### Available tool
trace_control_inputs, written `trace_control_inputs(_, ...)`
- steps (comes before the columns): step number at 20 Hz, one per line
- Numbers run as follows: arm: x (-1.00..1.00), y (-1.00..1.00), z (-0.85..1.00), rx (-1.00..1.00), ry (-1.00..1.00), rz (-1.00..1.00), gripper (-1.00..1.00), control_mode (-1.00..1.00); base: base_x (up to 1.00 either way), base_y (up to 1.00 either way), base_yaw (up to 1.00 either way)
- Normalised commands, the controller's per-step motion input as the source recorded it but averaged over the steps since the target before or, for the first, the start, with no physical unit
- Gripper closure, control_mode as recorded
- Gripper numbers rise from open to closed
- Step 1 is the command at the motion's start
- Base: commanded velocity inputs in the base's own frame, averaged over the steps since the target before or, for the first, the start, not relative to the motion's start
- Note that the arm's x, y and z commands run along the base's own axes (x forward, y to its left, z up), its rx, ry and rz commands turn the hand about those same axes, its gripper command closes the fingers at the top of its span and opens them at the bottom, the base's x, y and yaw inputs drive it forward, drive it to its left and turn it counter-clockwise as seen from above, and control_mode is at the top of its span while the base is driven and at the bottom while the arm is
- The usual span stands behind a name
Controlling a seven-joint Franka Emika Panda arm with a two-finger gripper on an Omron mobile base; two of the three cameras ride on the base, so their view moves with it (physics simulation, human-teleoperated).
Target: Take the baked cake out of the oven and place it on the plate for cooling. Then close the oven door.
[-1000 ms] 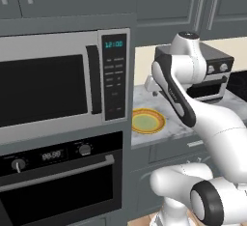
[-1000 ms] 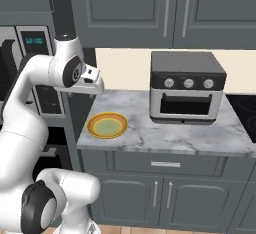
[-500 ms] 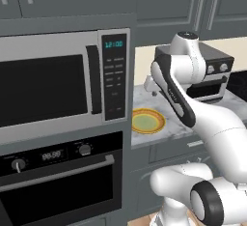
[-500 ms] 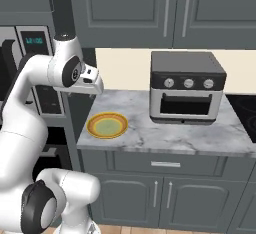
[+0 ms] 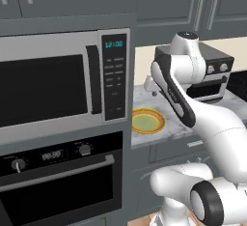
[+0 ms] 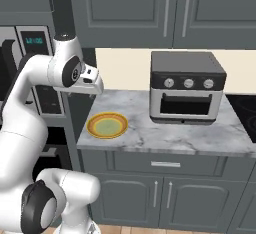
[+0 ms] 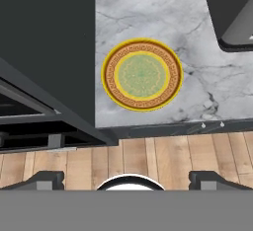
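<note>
Nothing moved, pincer wide open above plate

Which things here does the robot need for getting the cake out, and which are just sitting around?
Needed for the job:
- oven, with its oven door shut
- plate, nothing on it
- gripper, open, above the plate

Just sitting around:
- microwave
- toaster oven
- marble counter

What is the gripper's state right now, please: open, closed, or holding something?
Gripper: open, jaws spread wide, holding nothing; it hangs above the plate on the marble counter.
</note>
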Motion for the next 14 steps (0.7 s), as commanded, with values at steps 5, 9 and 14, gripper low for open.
trace_control_inputs(5, -0.22, -0.01, -0.01, 0.00, -0.06, 0.05, -1.00, -1.00, 0.00, 0.00, 0.00)
trace_control_inputs(9, -0.55, 0.05, -0.15, 0.00, -0.39, 0.41, -1.00, -1.00, 0.00, 0.00, 0.00)
trace_control_inputs(14, -0.40, 0.24, -0.32, -0.11, -0.17, 0.62, -1.00, -1.00, 0.00, 0.00, 0.00)
